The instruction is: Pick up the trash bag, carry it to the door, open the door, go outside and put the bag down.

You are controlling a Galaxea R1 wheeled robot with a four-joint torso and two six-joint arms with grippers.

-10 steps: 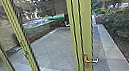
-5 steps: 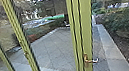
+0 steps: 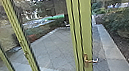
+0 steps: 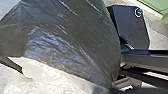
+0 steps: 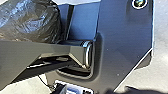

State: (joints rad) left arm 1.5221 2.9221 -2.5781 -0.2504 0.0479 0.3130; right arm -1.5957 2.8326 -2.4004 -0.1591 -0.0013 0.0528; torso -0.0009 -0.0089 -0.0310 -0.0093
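- The trash bag (image 4: pixel 67 32) is close by the robot's dark plate (image 4: pixel 132 30), maybe (just my guess) so it can ride to the door (image 3: pixel 86 22).
- The left arm seems low, right by the bag.
- I cannot tell if either gripper is open, closed or pinching the bag.

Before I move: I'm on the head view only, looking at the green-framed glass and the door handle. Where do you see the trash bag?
Observer: In the left wrist view, the trash bag shows large, as dark, glossy, creased plastic.

Operator: Is it lying flat or filled out, and what of the robot is by it?

Observer: Filled out, it seems: the right wrist view has a rounded, bulging part of it alongside the robot's own jointed bar. Whether a gripper holds it, I cannot tell.
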